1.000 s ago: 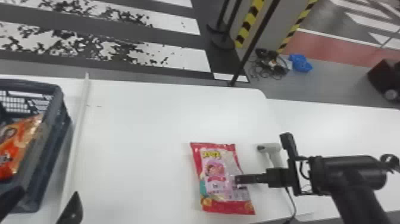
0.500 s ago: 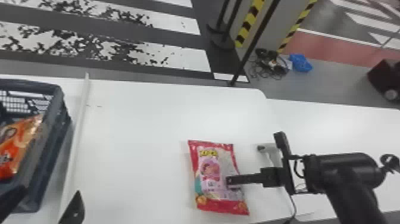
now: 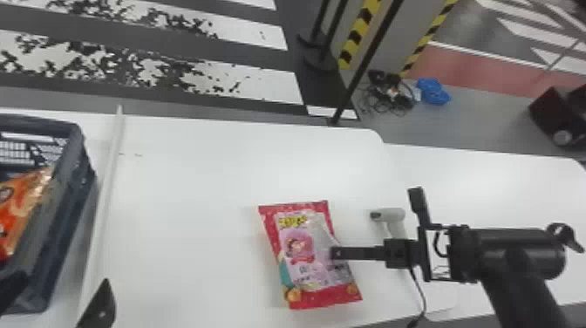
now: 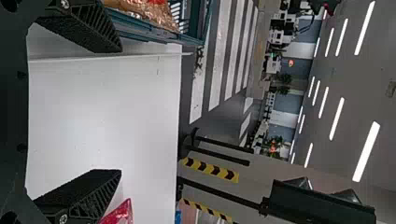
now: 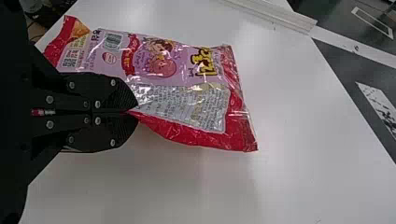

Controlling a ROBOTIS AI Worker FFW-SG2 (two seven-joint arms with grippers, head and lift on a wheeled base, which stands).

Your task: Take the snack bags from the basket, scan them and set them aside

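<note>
In the head view my right gripper (image 3: 333, 253) is at the right side of the red and pink snack bag (image 3: 301, 266), which is face up at the white table's middle. The right wrist view has that gripper (image 5: 137, 112) shut on the long edge of the snack bag (image 5: 187, 119), with a barcode on the bag's near end. My left gripper (image 3: 59, 298) is at the lower left beside the basket (image 3: 72, 196); in the left wrist view this gripper (image 4: 116, 112) stands open, nothing between its fingers. An orange snack bag (image 3: 26, 205) lies in the basket. The handheld scanner (image 3: 394, 216) is right of the red bag.
A raised white strip (image 3: 107, 187) runs along the table (image 3: 196, 174) between basket and red bag. The scanner's cable (image 3: 420, 292) hangs toward the front edge. Dark stands (image 3: 366, 56) are on the floor behind the table.
The right gripper and the red snack bag have shifted a little to the left. The left gripper shows hardly any movement.
</note>
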